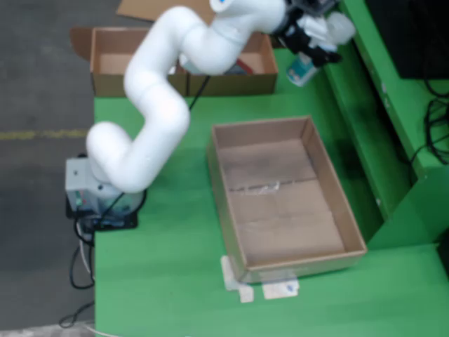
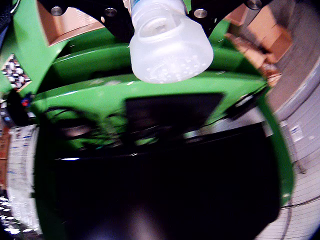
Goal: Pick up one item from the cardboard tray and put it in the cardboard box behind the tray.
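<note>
In the overhead view my gripper (image 1: 309,57) is at the top right, shut on a small white bottle with a teal label (image 1: 302,71), held in the air. It is just right of the open cardboard box (image 1: 112,70) at the back. The large cardboard tray (image 1: 228,203) in the middle of the green table looks empty. In the wrist view the translucent bottle (image 2: 170,47) fills the top centre, clamped between the black fingers (image 2: 112,17), with its ribbed base toward the camera.
The white arm (image 1: 161,105) arches over the table from its base (image 1: 91,189) at the left edge. A raised green ledge (image 1: 379,98) with a black monitor (image 1: 414,35) and cables (image 1: 435,126) runs along the right. Tape scraps (image 1: 270,288) lie in front of the tray.
</note>
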Controlling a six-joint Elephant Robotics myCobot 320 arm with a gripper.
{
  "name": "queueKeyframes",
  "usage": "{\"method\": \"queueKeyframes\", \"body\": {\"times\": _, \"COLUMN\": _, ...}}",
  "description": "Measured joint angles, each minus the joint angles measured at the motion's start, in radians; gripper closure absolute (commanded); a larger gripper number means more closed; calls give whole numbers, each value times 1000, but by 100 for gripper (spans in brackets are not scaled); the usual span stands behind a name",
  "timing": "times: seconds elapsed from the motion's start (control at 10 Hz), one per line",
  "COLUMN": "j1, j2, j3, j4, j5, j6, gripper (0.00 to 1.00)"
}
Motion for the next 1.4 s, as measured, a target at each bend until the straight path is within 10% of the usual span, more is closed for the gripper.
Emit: {"method": "queueKeyframes", "body": {"times": 1.4, "j1": 572, "j2": 529, "j3": -609, "j4": -603, "j5": -18, "j6": 175, "gripper": 100}}
